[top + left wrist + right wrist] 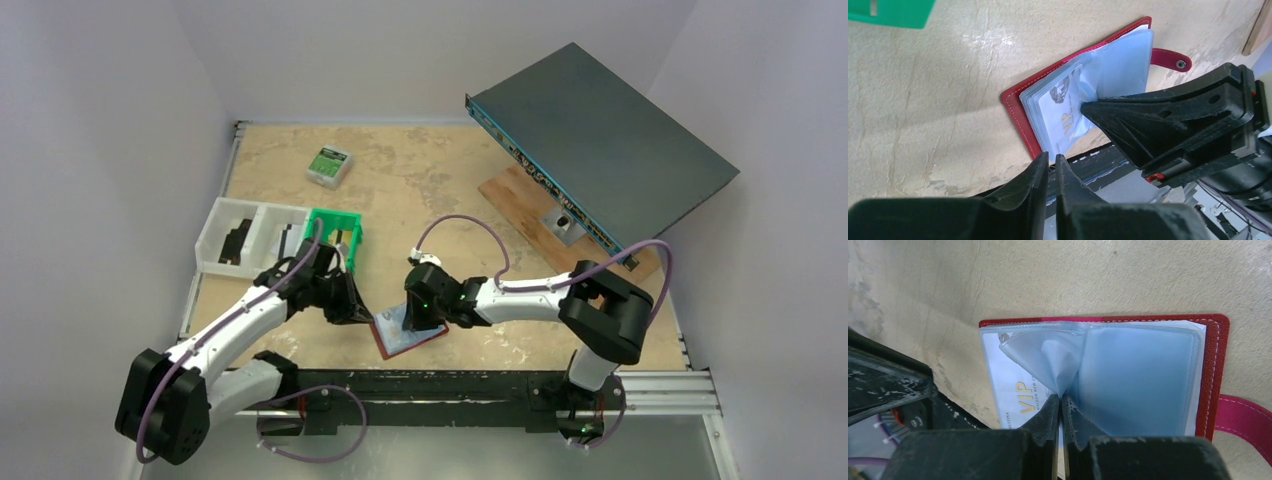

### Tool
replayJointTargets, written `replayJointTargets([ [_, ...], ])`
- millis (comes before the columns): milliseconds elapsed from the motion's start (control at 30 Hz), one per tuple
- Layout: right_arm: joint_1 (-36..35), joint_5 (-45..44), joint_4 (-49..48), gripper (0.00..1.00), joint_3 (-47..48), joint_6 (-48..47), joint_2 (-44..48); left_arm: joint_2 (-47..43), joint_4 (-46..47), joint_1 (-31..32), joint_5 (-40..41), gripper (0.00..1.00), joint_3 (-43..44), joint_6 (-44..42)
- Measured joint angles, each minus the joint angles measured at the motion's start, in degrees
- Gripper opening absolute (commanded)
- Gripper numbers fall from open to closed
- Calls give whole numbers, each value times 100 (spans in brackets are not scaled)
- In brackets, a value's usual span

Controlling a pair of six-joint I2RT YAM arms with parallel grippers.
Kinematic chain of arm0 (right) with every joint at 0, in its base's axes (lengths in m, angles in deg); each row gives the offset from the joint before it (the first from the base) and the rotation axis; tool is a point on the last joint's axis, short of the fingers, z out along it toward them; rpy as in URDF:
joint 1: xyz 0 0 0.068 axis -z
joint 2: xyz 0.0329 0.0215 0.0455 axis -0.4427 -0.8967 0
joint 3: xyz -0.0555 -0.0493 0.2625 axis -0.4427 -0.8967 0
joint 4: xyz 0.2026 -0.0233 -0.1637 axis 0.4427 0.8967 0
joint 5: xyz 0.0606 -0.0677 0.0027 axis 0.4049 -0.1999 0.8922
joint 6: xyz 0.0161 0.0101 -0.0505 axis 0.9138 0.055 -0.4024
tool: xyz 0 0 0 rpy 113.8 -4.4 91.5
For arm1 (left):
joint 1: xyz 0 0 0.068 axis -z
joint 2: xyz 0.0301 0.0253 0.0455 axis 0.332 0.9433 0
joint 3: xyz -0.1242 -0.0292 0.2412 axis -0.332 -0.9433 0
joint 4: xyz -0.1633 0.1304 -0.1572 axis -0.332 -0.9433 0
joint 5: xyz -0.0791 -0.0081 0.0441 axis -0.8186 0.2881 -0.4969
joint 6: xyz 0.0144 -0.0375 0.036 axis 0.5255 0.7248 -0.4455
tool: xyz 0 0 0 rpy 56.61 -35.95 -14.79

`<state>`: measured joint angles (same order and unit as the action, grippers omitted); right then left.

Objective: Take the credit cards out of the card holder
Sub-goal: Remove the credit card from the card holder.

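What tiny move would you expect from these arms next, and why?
Probably a short pull back by the left gripper, away from the card holder. Its jaws stand nearly together at the corner of the VIP card, while the right gripper pinches a crumpled clear sleeve, which may steady the holder. Whether the card is truly gripped, I cannot tell.

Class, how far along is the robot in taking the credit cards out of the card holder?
Done: the card holder lies open. In hand: the right fingers pinch a clear sleeve; the left fingers sit close together beside the VIP card. Left: at least the VIP card, not out yet.
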<state>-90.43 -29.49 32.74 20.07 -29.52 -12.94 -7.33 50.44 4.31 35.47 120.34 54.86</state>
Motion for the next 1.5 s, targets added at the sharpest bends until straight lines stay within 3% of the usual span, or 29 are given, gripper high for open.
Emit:
replayJointTargets([
  [100,151,313,-404,0,-278,92,94,232,199,162,0,0,0,66],
  [533,269,968,-1152,0,-822,393,365,1631,1023,597,144,0,129,155],
  [633,280,990,-1224,7,-907,435,487,1729,1178,601,223,0,140,155],
  [767,284,1049,-1333,30,-938,483,555,1816,1318,660,267,0,168,155],
  [933,284,1104,-1344,46,-935,490,623,1829,1364,841,282,0,234,190],
  [1133,284,949,-970,55,-868,437,964,1825,1340,1106,280,0,409,251],
  [1500,284,-90,160,52,-728,417,2267,2151,1460,1635,221,0,885,411],
])
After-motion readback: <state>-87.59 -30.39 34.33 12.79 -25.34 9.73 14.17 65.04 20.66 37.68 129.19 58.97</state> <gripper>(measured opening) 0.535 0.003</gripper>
